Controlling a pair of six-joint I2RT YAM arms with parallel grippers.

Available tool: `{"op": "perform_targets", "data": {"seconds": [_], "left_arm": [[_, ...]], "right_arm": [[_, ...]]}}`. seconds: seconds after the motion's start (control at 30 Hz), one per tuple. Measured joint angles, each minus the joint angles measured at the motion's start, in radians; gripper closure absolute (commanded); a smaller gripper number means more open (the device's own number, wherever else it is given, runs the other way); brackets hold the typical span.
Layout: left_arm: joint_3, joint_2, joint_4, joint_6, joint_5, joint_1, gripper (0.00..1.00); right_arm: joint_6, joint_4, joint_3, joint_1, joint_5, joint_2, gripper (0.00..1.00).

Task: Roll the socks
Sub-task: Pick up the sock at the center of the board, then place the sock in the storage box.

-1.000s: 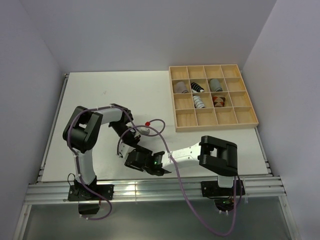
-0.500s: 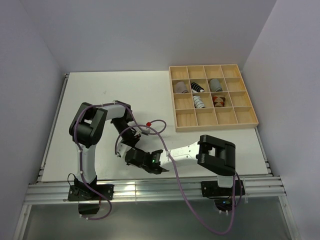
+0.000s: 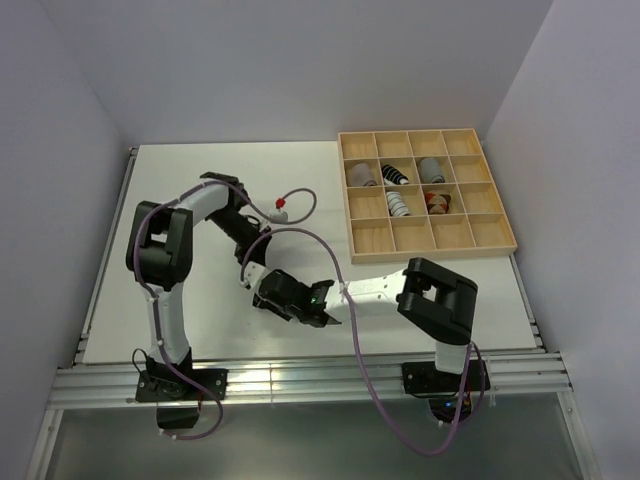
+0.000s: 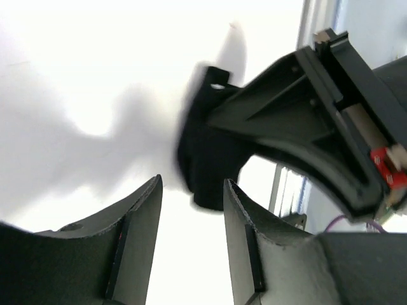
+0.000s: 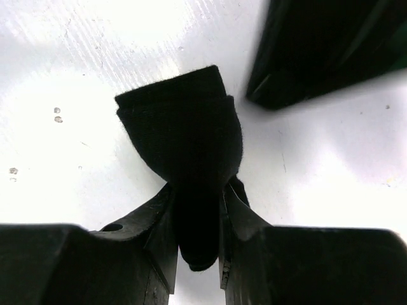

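Note:
A black sock (image 5: 181, 136) lies bunched on the white table, and my right gripper (image 5: 196, 190) is shut on its near end. The left wrist view shows the same sock (image 4: 208, 166) blurred just beyond my left gripper (image 4: 192, 185), which is open with nothing between its fingers. From above, the left gripper (image 3: 252, 262) and right gripper (image 3: 262, 290) meet tip to tip at the table's front middle, hiding the sock. Several rolled socks sit in tray compartments: black-striped (image 3: 393, 174), white-striped (image 3: 397, 203), brown-orange (image 3: 437, 202) and grey (image 3: 431, 168).
The light wooden grid tray (image 3: 470, 232) stands at the back right of the table. Purple cables (image 3: 300, 205) loop over both arms. A metal rail (image 3: 300, 378) runs along the near edge, and walls close in on both sides.
My right gripper has shut on the black sock and barely moved. My left gripper has opened wider and moved toward the back of the table.

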Motion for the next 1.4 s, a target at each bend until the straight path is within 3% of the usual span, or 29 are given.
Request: {"op": "perform_targets", "data": {"seconds": [0.33,0.57,0.97,1.2,1.4], "left_arm": [[0.248,0.027,0.002,-0.194,0.03,0.196,0.52],[0.299,0.028,0.002,-0.276,0.074,0.348,0.52],[0.218,-0.059,0.001,-0.286,0.104,0.352,0.52],[0.211,-0.069,-0.002,-0.285,0.125,0.352,0.51],[0.211,-0.096,-0.002,-0.286,0.154,0.352,0.51]], "right_arm": [[0.097,-0.024,0.002,-0.114,-0.179,-0.022,1.0],[0.167,-0.082,0.002,-0.221,-0.253,-0.055,1.0],[0.259,-0.149,0.018,-0.393,-0.341,-0.2,1.0],[0.305,-0.218,0.037,-0.564,-0.275,-0.32,1.0],[0.325,-0.303,0.124,-0.68,-0.04,-0.317,1.0]]}}
